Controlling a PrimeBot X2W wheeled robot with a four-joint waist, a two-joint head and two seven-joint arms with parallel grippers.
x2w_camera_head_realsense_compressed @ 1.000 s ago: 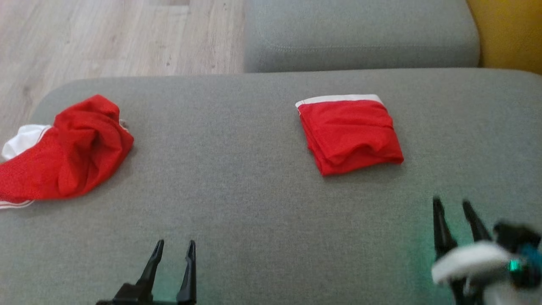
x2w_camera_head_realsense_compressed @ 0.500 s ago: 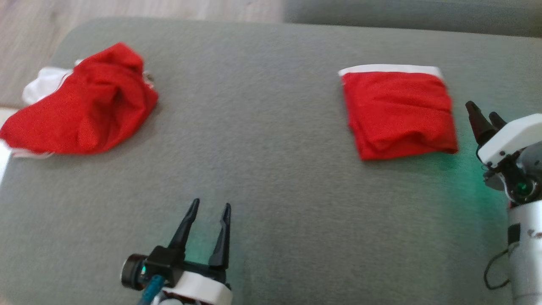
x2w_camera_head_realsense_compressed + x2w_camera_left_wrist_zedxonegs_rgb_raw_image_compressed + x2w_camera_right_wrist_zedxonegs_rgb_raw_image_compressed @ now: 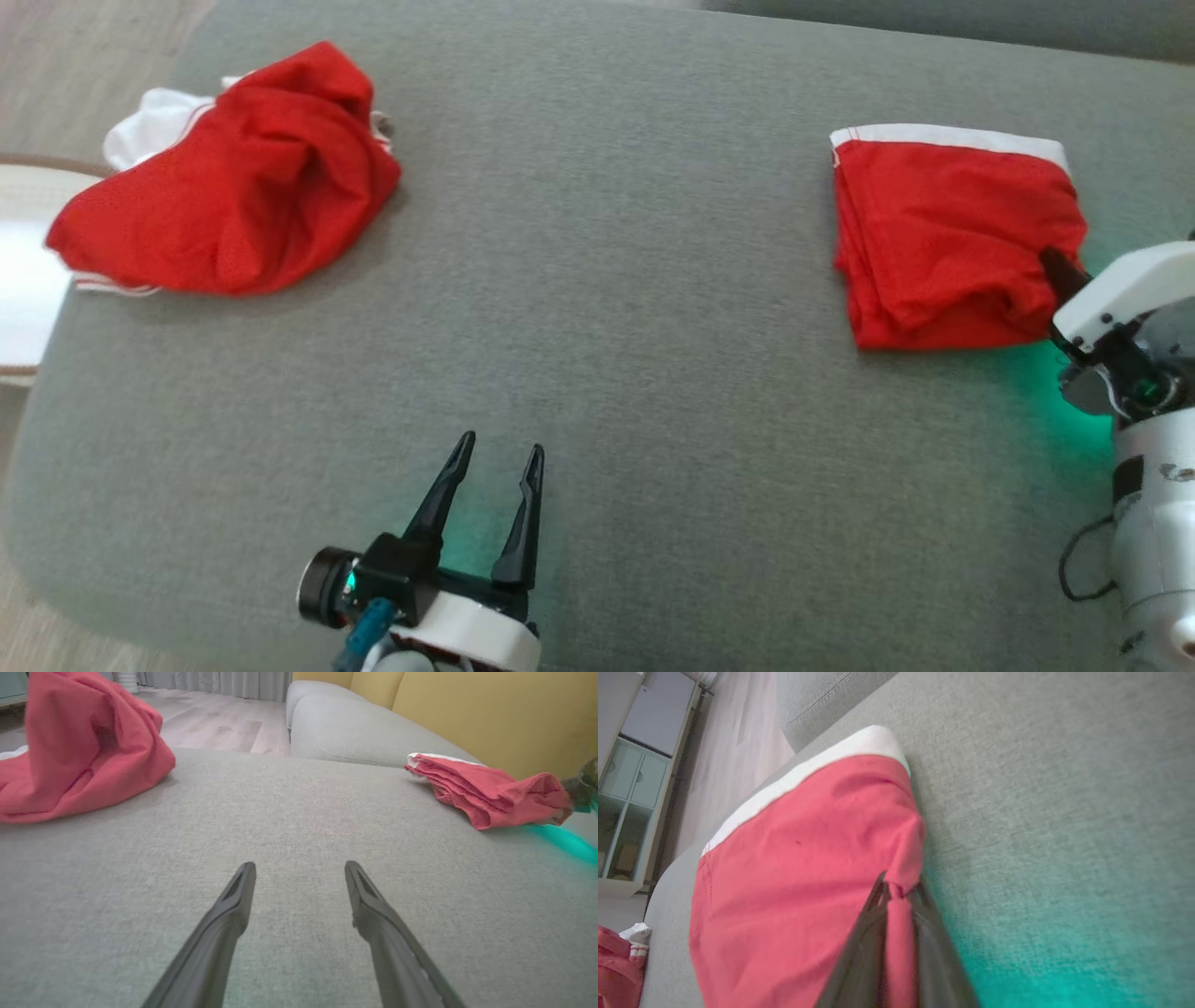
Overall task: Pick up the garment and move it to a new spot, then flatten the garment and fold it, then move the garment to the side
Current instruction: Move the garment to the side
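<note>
Left hand [image 3: 501, 446] idle, fingers spread, low over sofa cushion [image 3: 607, 280]. Right hand [image 3: 899, 887], apart a second ago, now pinches near right corner of folded red garment [image 3: 943, 233]. Fold done; side move likely next. Crumpled red garment [image 3: 233, 187] far left.

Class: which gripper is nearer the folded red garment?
Right. The right gripper grips the folded red garment at a corner; the left gripper, open, is well to its left.

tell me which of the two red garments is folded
The folded garment at the right gripper, flat and square; the crumpled garment lies heaped far left.
</note>
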